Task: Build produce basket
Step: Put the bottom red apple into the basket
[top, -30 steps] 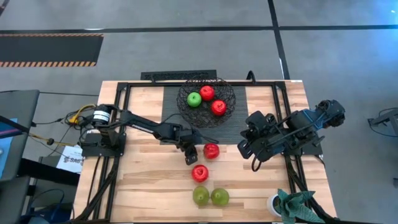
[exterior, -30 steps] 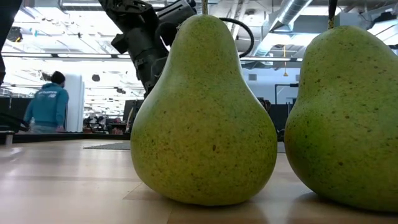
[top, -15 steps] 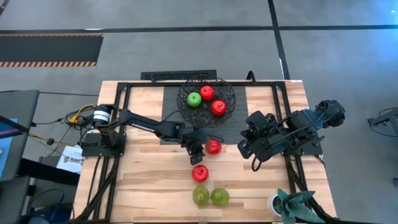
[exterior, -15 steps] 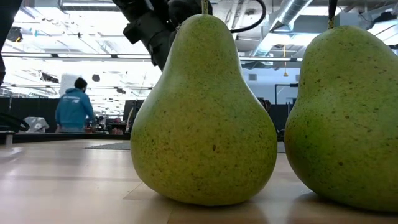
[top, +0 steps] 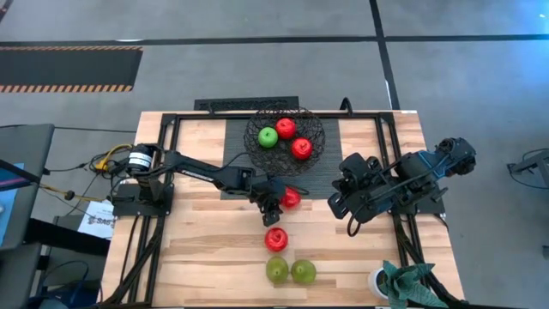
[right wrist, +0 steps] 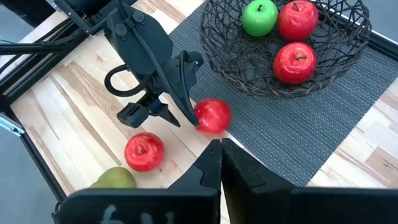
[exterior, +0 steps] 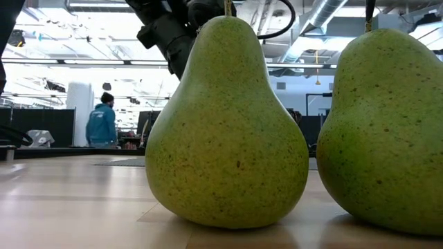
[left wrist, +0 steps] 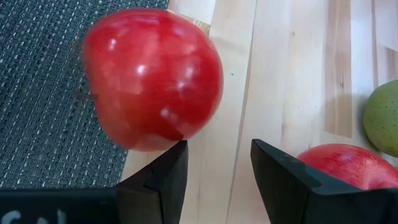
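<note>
Wood table [top: 197, 249], ribbed mat [top: 330, 176] (workshop beyond)

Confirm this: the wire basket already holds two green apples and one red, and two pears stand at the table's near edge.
Not quite. The high view shows the basket holding one green apple and two red apples, not the reverse. The two pears do stand at the near edge.
</note>
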Controlling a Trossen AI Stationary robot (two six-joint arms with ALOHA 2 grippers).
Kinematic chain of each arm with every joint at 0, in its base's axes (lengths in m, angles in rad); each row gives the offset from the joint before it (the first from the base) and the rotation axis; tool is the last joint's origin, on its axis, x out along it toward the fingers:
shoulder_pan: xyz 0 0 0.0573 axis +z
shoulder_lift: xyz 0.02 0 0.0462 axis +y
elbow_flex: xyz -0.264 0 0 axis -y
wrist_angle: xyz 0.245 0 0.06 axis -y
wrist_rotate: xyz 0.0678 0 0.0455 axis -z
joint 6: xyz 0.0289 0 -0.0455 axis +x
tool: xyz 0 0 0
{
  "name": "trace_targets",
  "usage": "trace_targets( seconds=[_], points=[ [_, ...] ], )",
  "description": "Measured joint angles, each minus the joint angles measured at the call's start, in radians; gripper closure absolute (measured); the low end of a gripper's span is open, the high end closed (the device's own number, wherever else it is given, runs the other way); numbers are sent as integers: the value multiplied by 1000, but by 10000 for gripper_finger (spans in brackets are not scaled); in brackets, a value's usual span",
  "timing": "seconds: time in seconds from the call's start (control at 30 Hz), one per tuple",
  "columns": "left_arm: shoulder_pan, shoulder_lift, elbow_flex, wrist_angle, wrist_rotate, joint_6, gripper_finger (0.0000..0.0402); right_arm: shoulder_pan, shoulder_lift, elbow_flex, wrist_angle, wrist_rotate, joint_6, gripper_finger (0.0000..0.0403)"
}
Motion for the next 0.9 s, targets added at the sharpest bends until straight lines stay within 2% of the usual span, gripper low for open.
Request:
trace_targets(
  seconds=[0.53, 0.8, 0.9],
  points=[
    [-4, -4, 0, -40, 35, -5, 239, 0, 0, 0, 0, -5, -10, 377],
    [-39, -83, 0, -84, 28, -3, 239, 0, 0, 0, 0, -6, -11, 377],
    [-72, -110, 0, -102, 28, 49, 239, 0, 0, 0, 0, -6, -11, 377]
  ],
)
